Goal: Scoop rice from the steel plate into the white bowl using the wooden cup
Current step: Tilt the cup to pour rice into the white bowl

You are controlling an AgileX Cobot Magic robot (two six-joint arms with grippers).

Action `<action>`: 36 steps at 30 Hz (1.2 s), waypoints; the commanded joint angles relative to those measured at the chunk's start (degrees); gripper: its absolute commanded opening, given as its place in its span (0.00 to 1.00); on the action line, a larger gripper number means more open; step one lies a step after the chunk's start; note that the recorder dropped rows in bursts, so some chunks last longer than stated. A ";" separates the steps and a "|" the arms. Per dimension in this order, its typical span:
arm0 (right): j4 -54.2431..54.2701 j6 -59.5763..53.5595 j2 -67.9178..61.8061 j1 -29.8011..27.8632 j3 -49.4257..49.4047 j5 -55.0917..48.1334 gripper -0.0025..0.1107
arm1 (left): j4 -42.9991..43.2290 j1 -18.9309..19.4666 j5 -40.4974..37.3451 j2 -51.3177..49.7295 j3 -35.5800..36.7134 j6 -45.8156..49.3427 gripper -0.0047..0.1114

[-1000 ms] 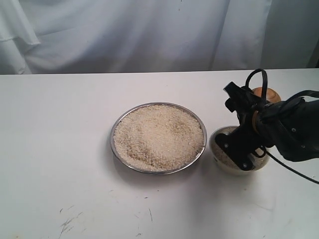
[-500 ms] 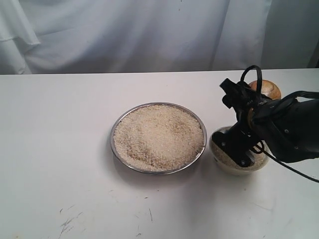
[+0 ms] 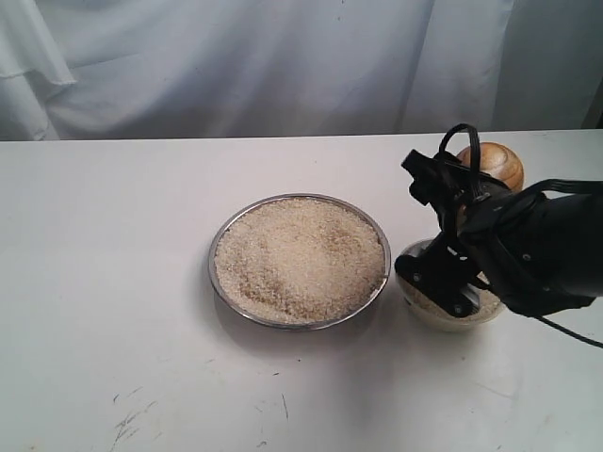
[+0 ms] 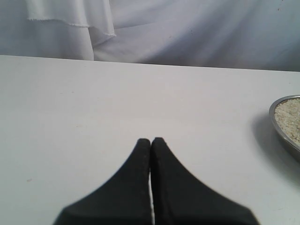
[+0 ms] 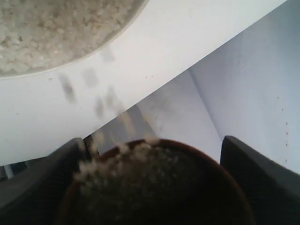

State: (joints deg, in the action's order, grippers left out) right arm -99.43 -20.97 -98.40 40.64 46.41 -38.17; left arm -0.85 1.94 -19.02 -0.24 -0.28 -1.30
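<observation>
The steel plate (image 3: 219, 247) lies mid-table, heaped with rice (image 3: 300, 262). To its right stands the white bowl (image 3: 443, 320), holding some rice and partly hidden by my right arm. My right gripper (image 3: 478, 181) is shut on the wooden cup (image 3: 494, 165), held tipped above the bowl. In the right wrist view the cup (image 5: 220, 183) sits between the fingers (image 5: 262, 178); rice (image 5: 122, 157) crowds its lip and blurred grains (image 5: 98, 107) fall toward the bowl (image 5: 101, 51). My left gripper (image 4: 150, 140) is shut and empty over bare table, with the plate's rim (image 4: 281, 129) off to one side.
White cloth (image 3: 283, 66) hangs behind the table's far edge. The tabletop (image 3: 104, 282) left of the plate is bare white, with a few dark scuff marks (image 3: 127, 424) near the front. Black cables (image 3: 565, 330) trail from the right arm.
My right gripper has risen and shifted slightly left over the bowl, tipping the wooden cup further. The left gripper and the plate have not moved.
</observation>
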 commanded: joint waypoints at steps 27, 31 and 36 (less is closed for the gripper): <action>-0.52 -6.76 -2.39 2.82 0.54 -5.38 0.02 | -0.09 0.11 0.76 0.24 0.28 -0.05 0.04; -0.52 -6.89 -2.39 2.68 0.79 -5.33 0.02 | -0.09 0.11 0.76 0.24 0.28 -0.05 0.04; -0.52 -7.11 -2.39 1.37 2.29 -4.77 0.02 | -0.09 0.11 0.76 0.24 0.28 -0.05 0.04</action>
State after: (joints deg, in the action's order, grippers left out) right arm -99.32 -27.41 -101.04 42.71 47.72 -42.06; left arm -0.85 1.94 -19.02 -0.24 -0.28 -1.30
